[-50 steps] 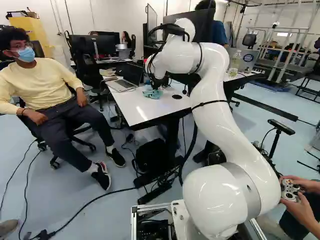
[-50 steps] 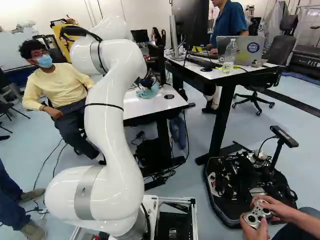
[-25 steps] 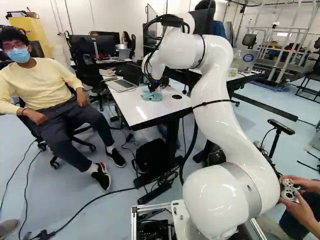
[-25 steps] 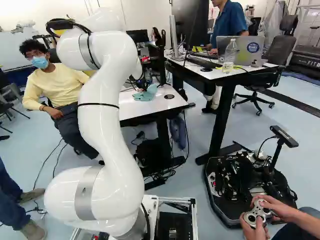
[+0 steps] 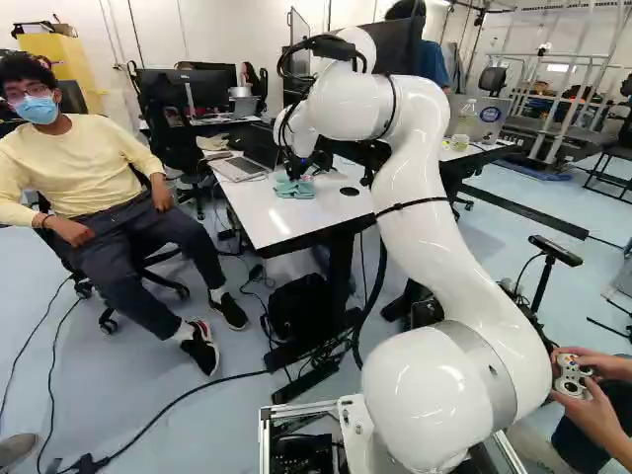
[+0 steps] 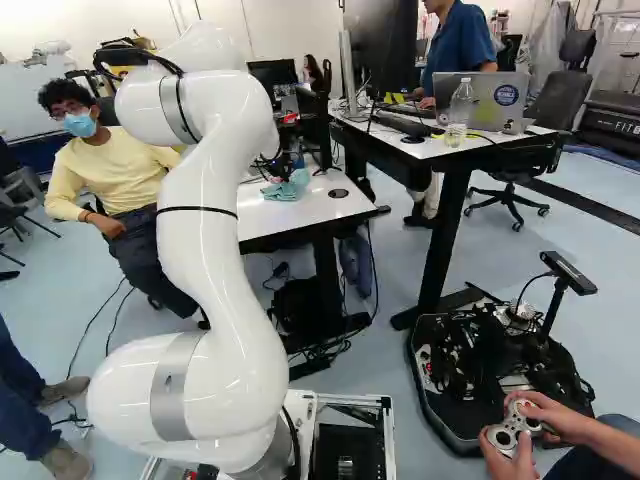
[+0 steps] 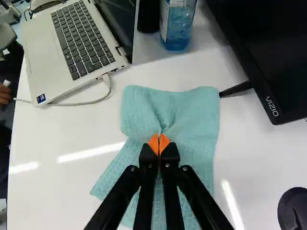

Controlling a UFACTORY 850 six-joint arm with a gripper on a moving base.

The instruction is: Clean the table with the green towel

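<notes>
Clenching towel (image 7: 192, 115) on table (image 5: 272, 222), upper middle of left base view; probably partway through wiping, with more to cover.

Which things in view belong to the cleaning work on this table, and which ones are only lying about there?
For the job:
- green towel, pinched in the end effector
- white table, the surface to clean

Only lying about:
- open laptop with its cable
- blue bottle, apparently unused
- black screen

Blue-green towel (image 7: 192, 115), textured, loosely spread, pinched into creases near its middle, lying on glossy white table (image 7: 57, 134)
</notes>
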